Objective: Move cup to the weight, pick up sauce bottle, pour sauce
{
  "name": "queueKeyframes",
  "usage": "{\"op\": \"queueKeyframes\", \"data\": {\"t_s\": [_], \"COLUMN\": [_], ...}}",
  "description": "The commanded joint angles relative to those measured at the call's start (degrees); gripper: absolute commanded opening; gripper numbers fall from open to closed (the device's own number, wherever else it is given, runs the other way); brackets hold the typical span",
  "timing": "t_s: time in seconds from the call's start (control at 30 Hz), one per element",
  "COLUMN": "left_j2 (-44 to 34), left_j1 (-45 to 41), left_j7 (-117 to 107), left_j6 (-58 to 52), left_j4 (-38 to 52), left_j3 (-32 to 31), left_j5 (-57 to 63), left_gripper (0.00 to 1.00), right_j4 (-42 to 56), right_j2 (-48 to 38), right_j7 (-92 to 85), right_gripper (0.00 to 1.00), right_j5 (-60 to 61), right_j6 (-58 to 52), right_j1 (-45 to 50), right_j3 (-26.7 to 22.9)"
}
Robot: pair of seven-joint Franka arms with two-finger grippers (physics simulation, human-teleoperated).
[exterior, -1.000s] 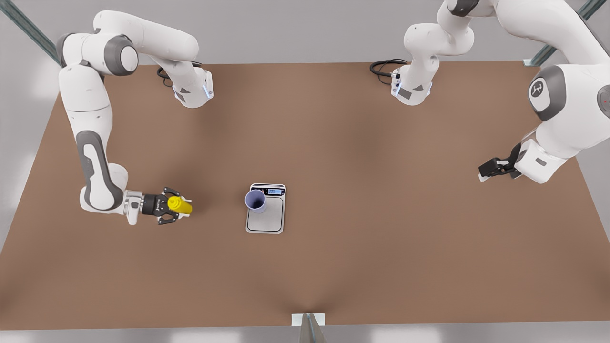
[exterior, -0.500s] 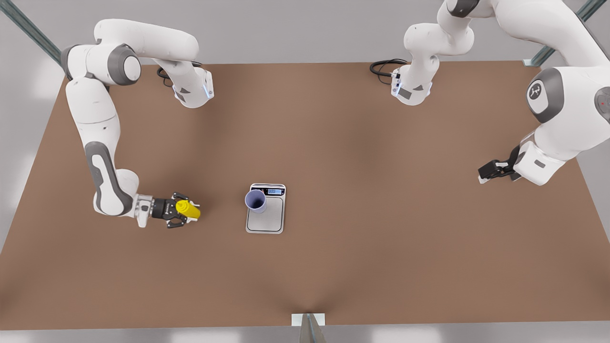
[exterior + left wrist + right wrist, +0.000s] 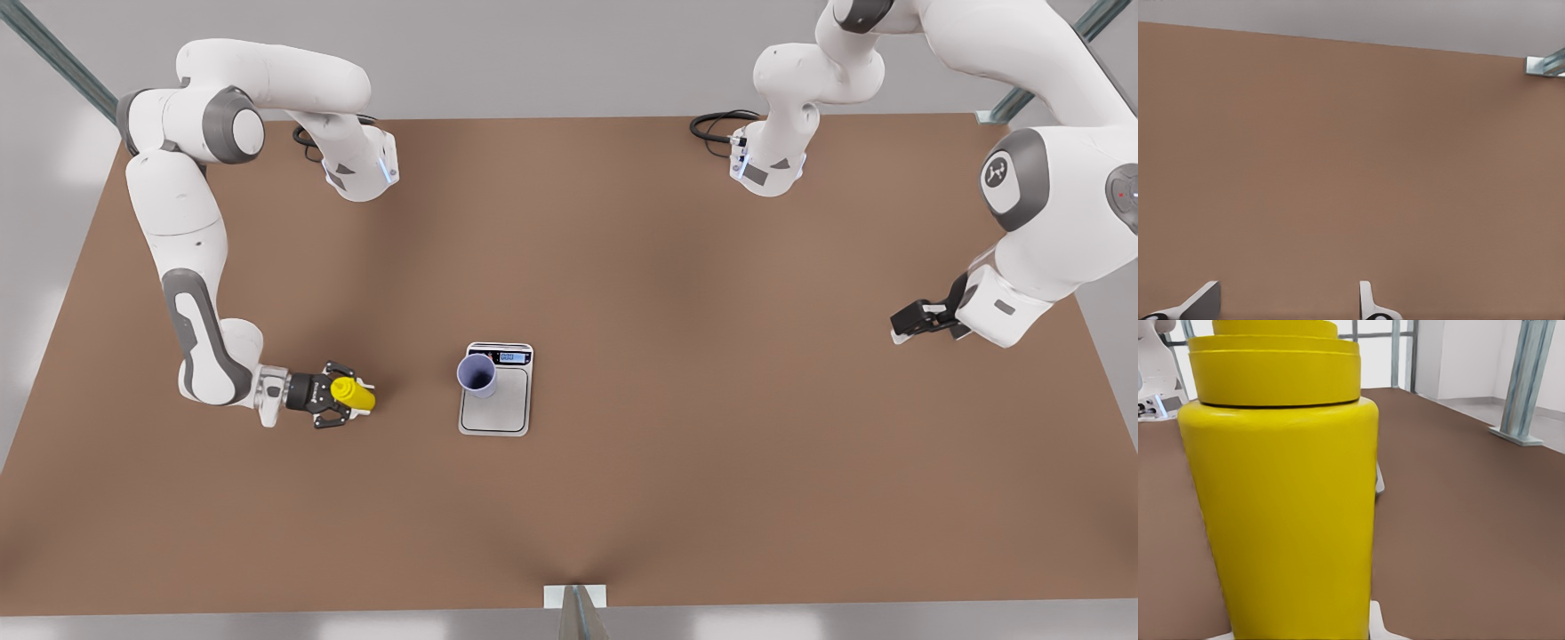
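On the front view's left I see the right gripper [image 3: 342, 406] clamped on the sauce bottle [image 3: 352, 394], now nearer the cup [image 3: 476, 374] on the weight [image 3: 498, 402]; left gripper [image 3: 909, 320] waits, fingers apart.

arms [image 3: 191, 222] – glossy white shells, grey joints | pincers [image 3: 342, 404] – black | cables [image 3: 716, 124] – black

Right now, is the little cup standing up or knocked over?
Standing up. The cup sits on a corner of the scale with its round mouth facing up, so the front view looks down into its dark inside.
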Motion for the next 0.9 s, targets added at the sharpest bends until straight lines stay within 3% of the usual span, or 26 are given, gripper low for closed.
{"op": "queueKeyframes", "data": {"t_s": [0.0, 0.27, 0.3, 0.33, 0.87], "left_j2": [0.00, 0.00, -0.09, -0.09, -0.09], "left_j1": [0.00, 0.00, 0.00, 0.00, 0.00], "left_j7": [0.00, 0.00, 0.00, 0.09, 0.09], "left_j6": [0.00, -0.09, -0.09, -0.09, -0.09], "left_j4": [0.00, 0.00, 0.00, 0.00, 0.00], "left_j3": [0.00, 0.00, 0.00, 0.00, 0.00], "left_j5": [0.02, 0.02, 0.02, -0.07, 0.02], "left_gripper": [1.00, 1.00, 1.00, 1.00, 1.00], "right_j4": [0.00, 0.00, 0.00, -0.09, -0.62], "right_j2": [0.08, 0.17, 0.17, 0.17, -0.18], "right_j7": [0.00, 0.00, 0.00, 0.09, 0.26], "right_gripper": [0.70, 0.70, 0.77, 1.00, 1.00], "right_j5": [0.00, 0.26, 0.26, 0.26, -7.03], "right_j6": [0.00, -0.09, -0.09, -0.18, -2.20], "right_j1": [0.00, -0.09, -0.18, -0.26, -6.68], "right_j3": [0.00, 0.09, 0.09, 0.09, 0.09]}}
